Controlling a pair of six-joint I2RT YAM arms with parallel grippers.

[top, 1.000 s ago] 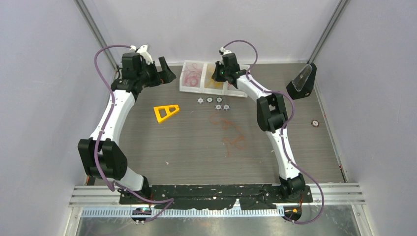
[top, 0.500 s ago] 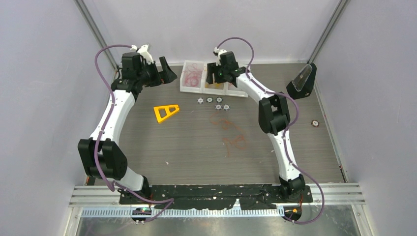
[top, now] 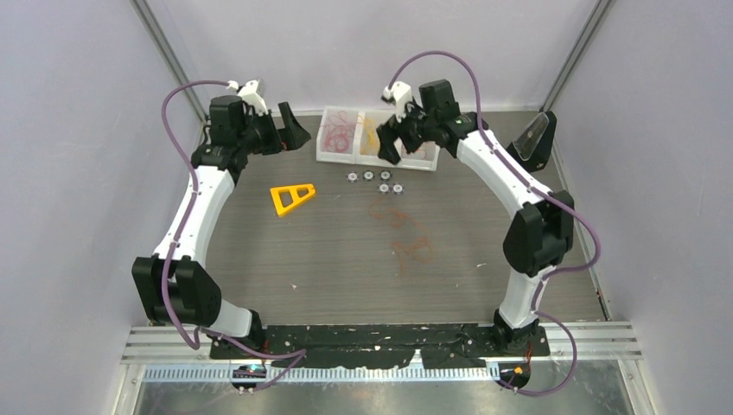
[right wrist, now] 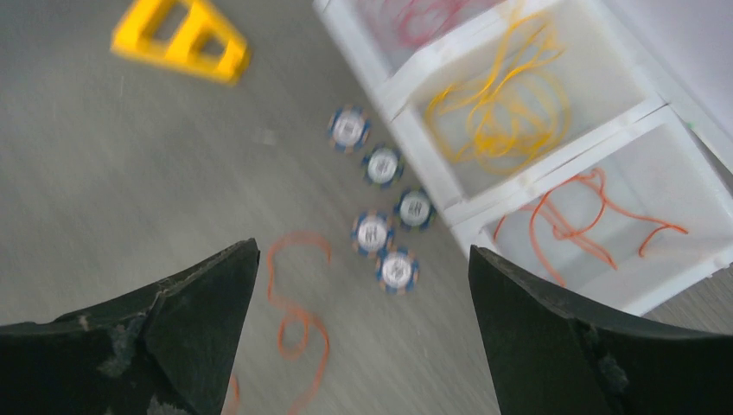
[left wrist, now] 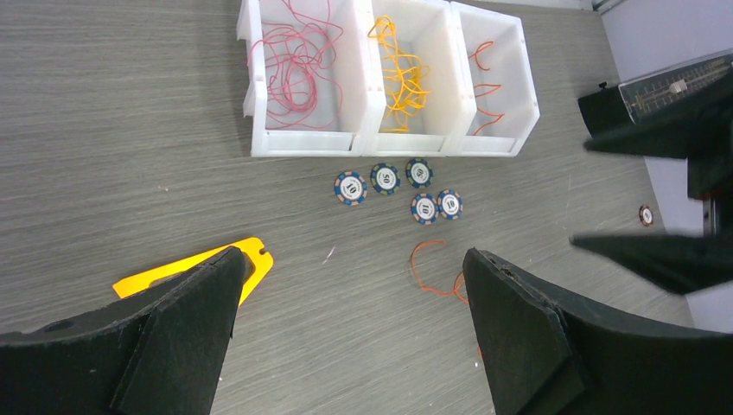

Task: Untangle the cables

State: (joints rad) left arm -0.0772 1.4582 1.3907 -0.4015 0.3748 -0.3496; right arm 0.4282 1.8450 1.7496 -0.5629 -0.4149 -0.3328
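Since the orange cables [left wrist: 413, 264] on the table [left wrist: 130, 130] look limp, featherlight and hair-thin, I'd pinch a raised loop, with left gripper [left wrist: 350, 268] and right gripper [right wrist: 360, 255] both gaping wide, empty.

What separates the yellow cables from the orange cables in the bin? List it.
The yellow cables form a dense tangle; the orange cables are a few sparse strands. The yellow cables sit in the middle compartment, the orange cables in an end one. Both are thin and lie in the white bin.
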